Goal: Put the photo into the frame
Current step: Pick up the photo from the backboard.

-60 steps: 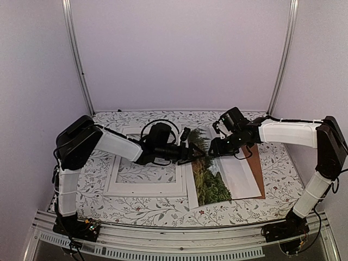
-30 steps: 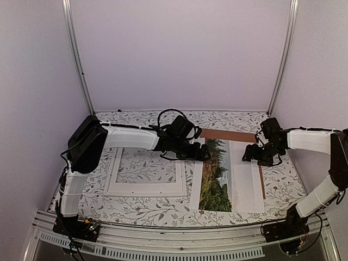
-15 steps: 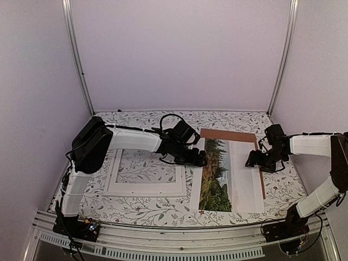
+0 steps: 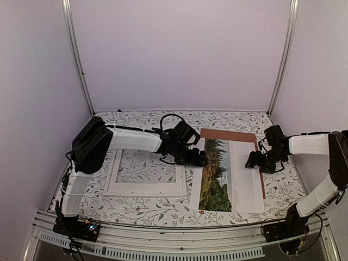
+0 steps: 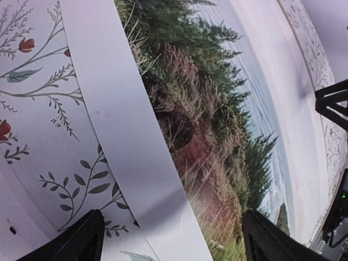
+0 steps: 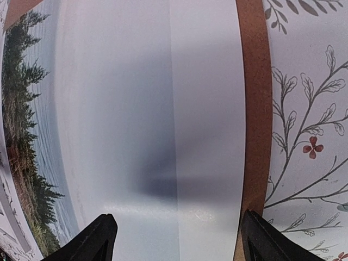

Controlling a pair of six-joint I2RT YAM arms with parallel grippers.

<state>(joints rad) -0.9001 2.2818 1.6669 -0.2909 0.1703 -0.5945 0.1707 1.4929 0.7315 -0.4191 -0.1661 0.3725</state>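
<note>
The photo [image 4: 225, 174] is lying flat on the brown backing board [image 4: 228, 134], just right of the frame [image 4: 144, 190]. My left gripper [image 4: 200, 159] hangs over its left white margin and my right gripper [image 4: 253, 161] over its right side, both spread wide and holding nothing. It looks like thin, floppy paper, so I'd pinch a margin edge gently or it'll crease.

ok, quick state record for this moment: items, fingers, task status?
photo: flat on the board, right of the frame, not in it
frame: lying at left, floral cloth showing through it
board: brown, under the photo, far and right edges showing
left fingers: open, over the photo's left margin
right fingers: open, over the photo's right side
task: not done
</note>
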